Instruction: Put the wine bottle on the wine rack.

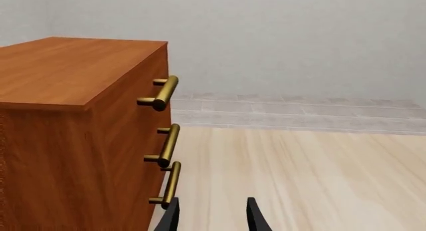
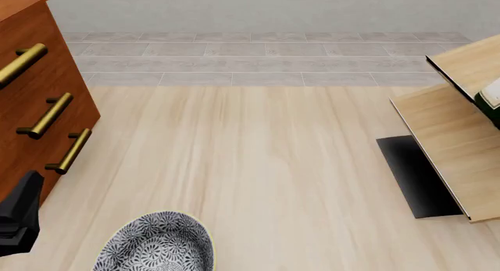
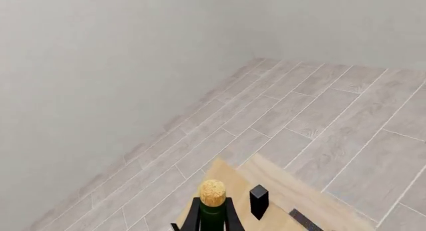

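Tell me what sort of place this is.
Likely a simulated home setting: a pale wooden table holding a reddish-brown drawer cabinet, a wine rack, and a patterned bowl; beyond it, grey tiled floor and a plain wall.

wine bottle point(image 2: 492, 101): only a sliver with its white label shows at the front view's right edge; its body is cut off in the right wrist view
wine rack point(image 2: 453, 148): right part out of frame
right gripper point(image 3: 223, 211): fingertips only
bowl point(image 2: 156, 247): bottom cropped
cabinet point(image 2: 35, 95): left side cropped
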Robot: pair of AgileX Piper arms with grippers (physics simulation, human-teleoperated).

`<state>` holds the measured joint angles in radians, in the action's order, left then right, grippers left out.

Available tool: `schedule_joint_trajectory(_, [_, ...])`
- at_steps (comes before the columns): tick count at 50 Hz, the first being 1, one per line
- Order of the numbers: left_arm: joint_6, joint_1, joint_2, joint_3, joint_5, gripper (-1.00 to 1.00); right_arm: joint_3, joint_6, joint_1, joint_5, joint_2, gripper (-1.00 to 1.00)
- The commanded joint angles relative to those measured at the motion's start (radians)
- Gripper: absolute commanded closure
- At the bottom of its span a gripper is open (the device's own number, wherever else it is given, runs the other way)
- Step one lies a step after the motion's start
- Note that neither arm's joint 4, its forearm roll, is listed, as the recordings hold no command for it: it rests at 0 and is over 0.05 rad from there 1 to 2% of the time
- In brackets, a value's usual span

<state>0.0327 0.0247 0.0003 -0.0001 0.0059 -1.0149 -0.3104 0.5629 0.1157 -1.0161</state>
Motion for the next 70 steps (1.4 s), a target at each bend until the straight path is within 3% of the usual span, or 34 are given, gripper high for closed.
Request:
schedule_joint_trajectory(1, [0.0,-0.004,0.0,0.0,-0.002,-1.0,0.002,0.0,0.039,-0.008,-0.062,1.0])
schedule_joint_trajectory(24, [0.0,-0.01,0.0,0.0,0.006,-1.0,-0.038,0.01,0.082,-0.022,-0.15,1.0])
schedule_joint_trajectory(41, [-0.001,-0.008,0.0,0.0,0.01,-1.0,-0.17,0.016,0.112,0.039,-0.248,1.0])
schedule_joint_trajectory(70, [0.001,-0.006,0.0,0.0,0.012,-1.0,-0.165,0.004,0.126,0.026,-0.314,1.0])
